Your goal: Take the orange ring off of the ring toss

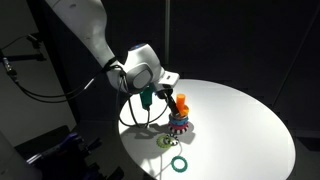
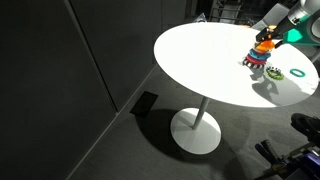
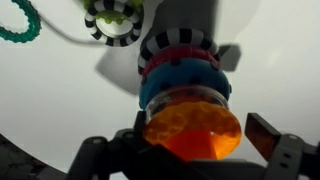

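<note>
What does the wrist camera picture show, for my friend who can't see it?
The tool straddles the orange ring atop the ring toss, seen from above. A green ring and a striped ring lie on the white table nearby.

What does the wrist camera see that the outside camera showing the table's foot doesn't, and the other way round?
Only the wrist view: the orange ring up close and big, sitting inside the pincer, and the stripes on the black-and-white ring. Only that exterior view: the whole round table, its foot and the dark floor. Both: the ring toss and the loose green ring.
</note>
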Robot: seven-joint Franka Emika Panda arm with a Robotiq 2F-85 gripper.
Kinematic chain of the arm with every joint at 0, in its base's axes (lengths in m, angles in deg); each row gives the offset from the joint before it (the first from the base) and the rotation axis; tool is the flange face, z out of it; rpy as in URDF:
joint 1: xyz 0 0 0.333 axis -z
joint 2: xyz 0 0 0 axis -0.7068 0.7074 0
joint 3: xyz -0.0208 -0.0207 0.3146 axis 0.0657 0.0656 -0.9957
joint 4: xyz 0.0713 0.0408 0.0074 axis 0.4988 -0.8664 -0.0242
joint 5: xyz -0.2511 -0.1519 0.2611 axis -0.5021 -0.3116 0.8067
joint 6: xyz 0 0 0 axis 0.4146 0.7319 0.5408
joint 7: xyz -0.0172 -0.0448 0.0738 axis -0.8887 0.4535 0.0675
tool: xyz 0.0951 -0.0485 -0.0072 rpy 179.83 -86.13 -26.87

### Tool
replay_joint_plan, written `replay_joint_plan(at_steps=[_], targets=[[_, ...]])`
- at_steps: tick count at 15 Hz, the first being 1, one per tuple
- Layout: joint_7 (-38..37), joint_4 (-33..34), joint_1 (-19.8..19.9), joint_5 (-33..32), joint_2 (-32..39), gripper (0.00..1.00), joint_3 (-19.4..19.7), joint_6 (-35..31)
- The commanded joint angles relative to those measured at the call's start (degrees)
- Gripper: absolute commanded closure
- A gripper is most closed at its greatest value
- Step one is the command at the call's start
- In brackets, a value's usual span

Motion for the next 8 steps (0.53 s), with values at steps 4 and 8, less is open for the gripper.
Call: replay_joint_plan(at_steps=[4,8], targets=[[-1.30,1.36,-2.74,0.17,1.49,0.36,2.89,-0.58],[-0.88,1.13,-2.66,0.31,0.03,0.47,3.00,-0.03]])
